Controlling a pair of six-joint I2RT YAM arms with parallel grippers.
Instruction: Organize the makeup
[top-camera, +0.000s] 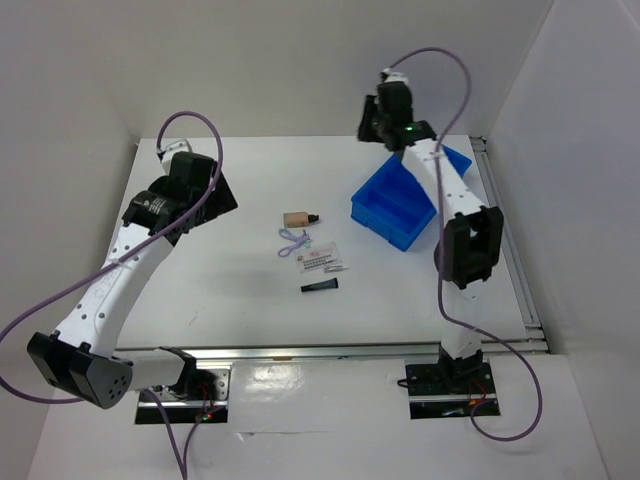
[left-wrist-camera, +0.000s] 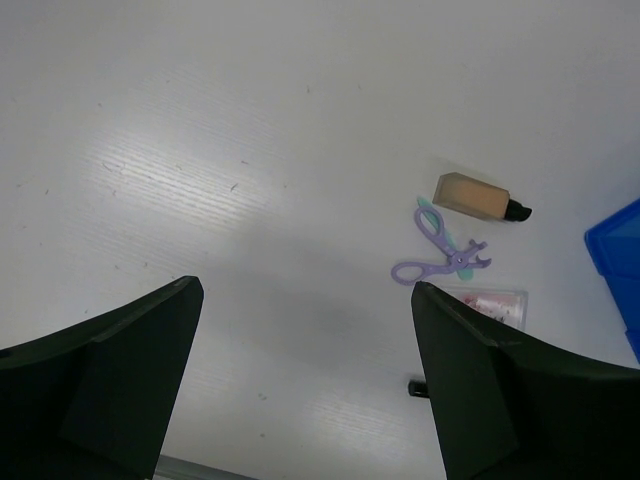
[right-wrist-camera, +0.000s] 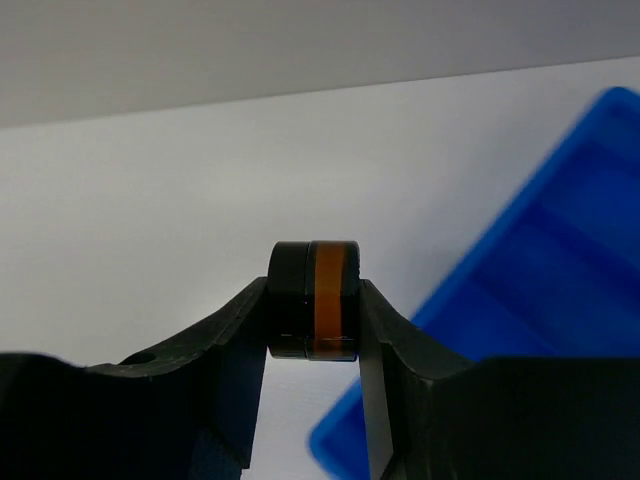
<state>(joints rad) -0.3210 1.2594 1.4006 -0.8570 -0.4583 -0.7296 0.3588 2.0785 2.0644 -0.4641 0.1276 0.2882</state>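
The right gripper (right-wrist-camera: 313, 296) was pinched on a small black item (right-wrist-camera: 330, 292) with an orange band, which sat between both fingers, raised off the tabletop (right-wrist-camera: 150, 200). In the right wrist view the blue bin (right-wrist-camera: 560, 300) lay to the right of the item and below it. The item's exact shape could not be made out (only one side faced the camera).

The left gripper (left-wrist-camera: 305, 288) stood spread with nothing between its fingers, over bare tabletop. The remaining makeup lay to its right, well apart from either gripper:
- tan bottle (left-wrist-camera: 472, 195) with a black cap
- lavender looped tool (left-wrist-camera: 445, 243), just beside the bottle
- white sachet (left-wrist-camera: 492, 302)
- slim black tube (top-camera: 320, 286), largely hidden behind a finger in the left wrist view
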